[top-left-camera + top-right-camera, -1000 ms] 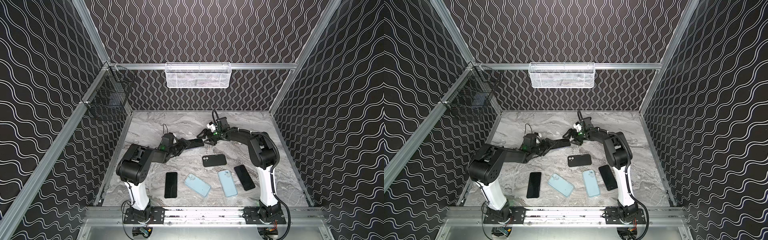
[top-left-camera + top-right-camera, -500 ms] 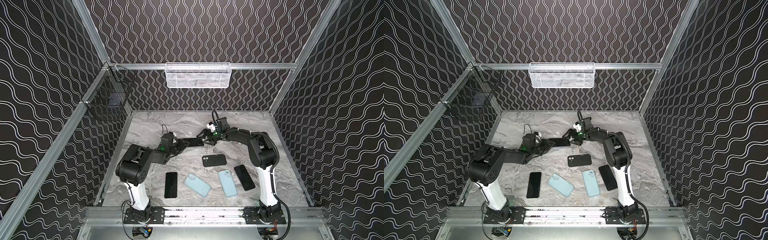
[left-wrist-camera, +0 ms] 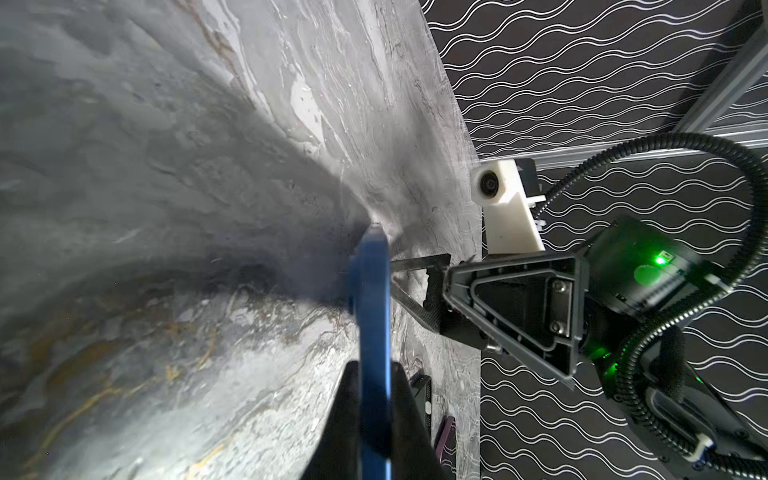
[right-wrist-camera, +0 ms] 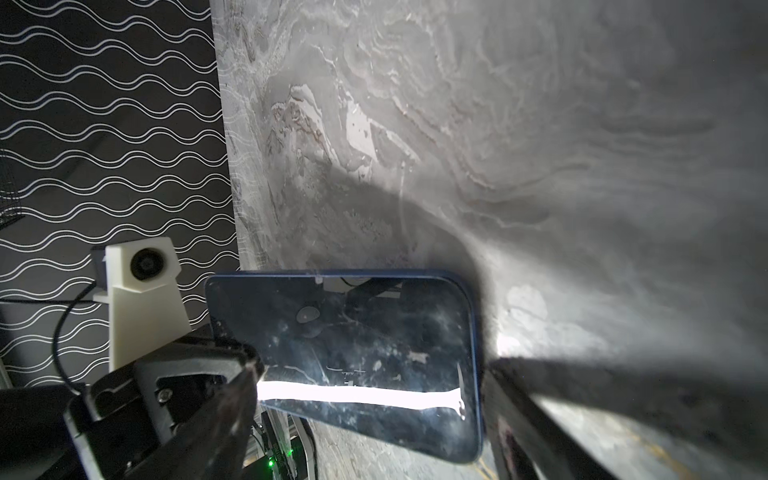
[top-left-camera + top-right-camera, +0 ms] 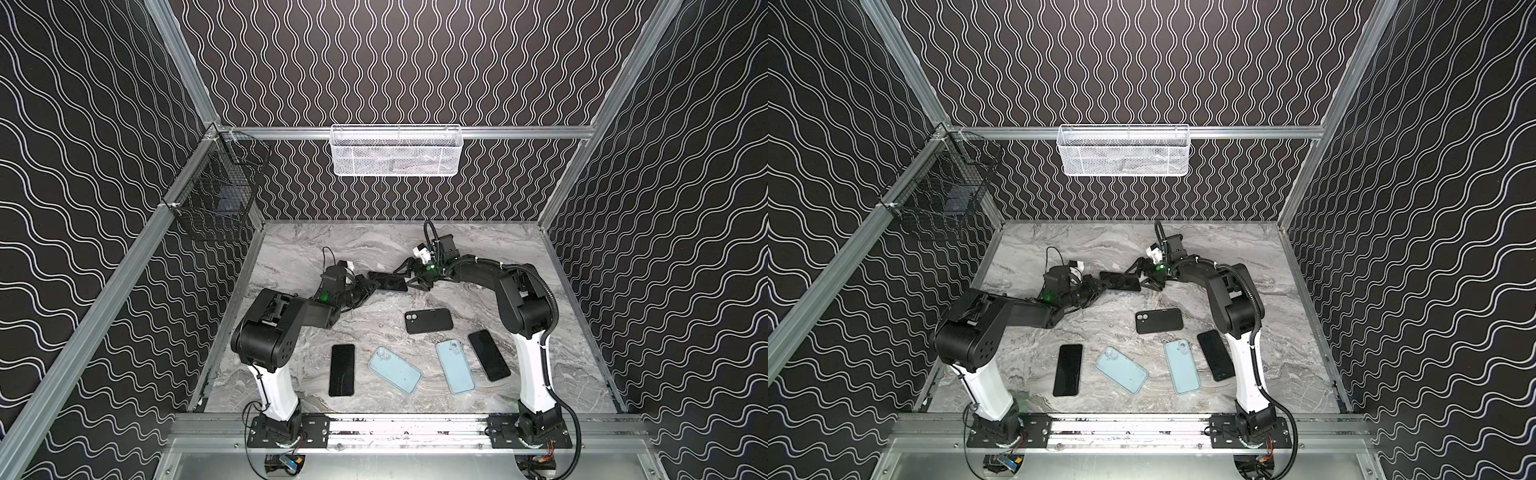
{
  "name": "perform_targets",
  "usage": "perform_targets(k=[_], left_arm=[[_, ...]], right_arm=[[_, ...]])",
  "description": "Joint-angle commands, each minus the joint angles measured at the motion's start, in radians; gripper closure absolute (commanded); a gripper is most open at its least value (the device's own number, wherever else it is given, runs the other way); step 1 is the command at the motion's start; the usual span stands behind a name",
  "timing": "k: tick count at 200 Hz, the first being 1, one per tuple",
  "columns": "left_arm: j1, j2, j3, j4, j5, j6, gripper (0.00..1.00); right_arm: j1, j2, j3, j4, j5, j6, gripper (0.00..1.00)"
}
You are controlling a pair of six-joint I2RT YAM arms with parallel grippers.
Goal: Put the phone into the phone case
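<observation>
We log left gripper (image 5: 371, 285) clamped on short end of phone (image 5: 388, 281), far middle of table (image 5: 297, 249). Long axis runs across toward right gripper (image 5: 412, 277), jaws apart at opposite end.

A robotics lab cell: aluminium frame (image 5: 519, 133), wave-patterned walls (image 5: 395, 62), marbled tabletop (image 5: 498, 239).
</observation>
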Motion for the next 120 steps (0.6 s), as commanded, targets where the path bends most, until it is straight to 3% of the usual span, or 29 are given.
perform_targets(k=[1,32,97,120], left_arm=[[0.001,-0.017,-0.001,0.001,0.003,0.015,1.00],[0.001,-0.060,0.007,-0.035,0.004,0.038,1.00],[-0.022,-0.218,0.078,-0.194,0.031,0.092,1.00],[-0.043,-0.275,0.134,-0.292,0.055,0.134,1.00]], right_arm=[[-0.024,-0.046,-0.031,-0.059,0.054,-0.007,0.12],[-0.064,-0.185,-0.094,-0.045,0.062,-0.039,0.12],[-0.132,-0.584,-0.359,-0.132,0.251,-0.120,0.12],[-0.144,-0.710,-0.438,-0.117,0.234,-0.143,0.12]])
